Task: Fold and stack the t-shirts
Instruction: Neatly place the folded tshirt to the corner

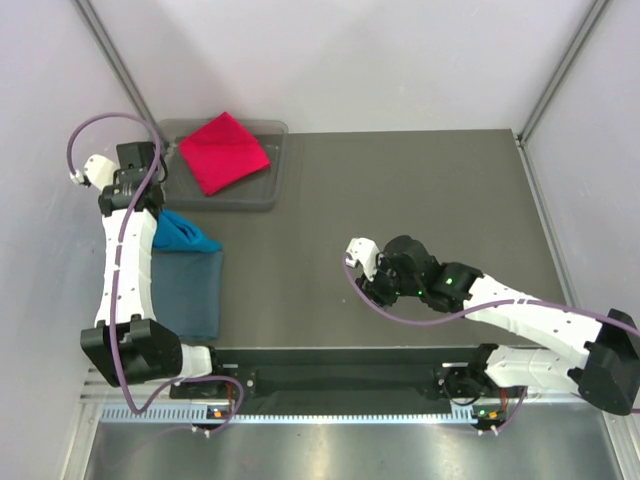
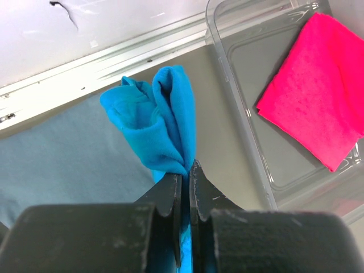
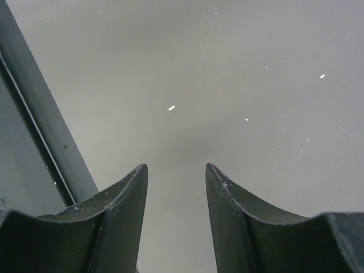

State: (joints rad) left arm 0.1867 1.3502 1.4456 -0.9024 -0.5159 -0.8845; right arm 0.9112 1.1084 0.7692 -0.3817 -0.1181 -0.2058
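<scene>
While the left jaws are pressed shut on a bunched fold of the turquoise shirt [image 2: 162,128], the right jaws stand well apart with nothing between them, low over the table [image 1: 420,190] near its middle.

Of the 3 shirts, the red shirt [image 1: 224,150] lies folded to a neat square inside the plastic tray [image 1: 272,196] at the far left. The grey-blue shirt [image 1: 192,292] lies flat on the table beside the left arm [image 1: 125,255]. The turquoise shirt is gathered in a crumpled wad between these 2, at the far edge of the grey-blue shirt and just short of the tray. Whether it hangs clear of the table or rests on it cannot be told.

Handling, as judged from the folds: the cloth is light, soft and wholly limp, so 1 pinch in the middle only draws it into a bundle, as seen in the left wrist view. To spread it for folding, the better holds are likely 2 points on a hem or at the shoulders — 1 for each set of jaws. Thin layers may slide on the smooth table, and a pinch may catch the grey-blue shirt beneath as well.
</scene>
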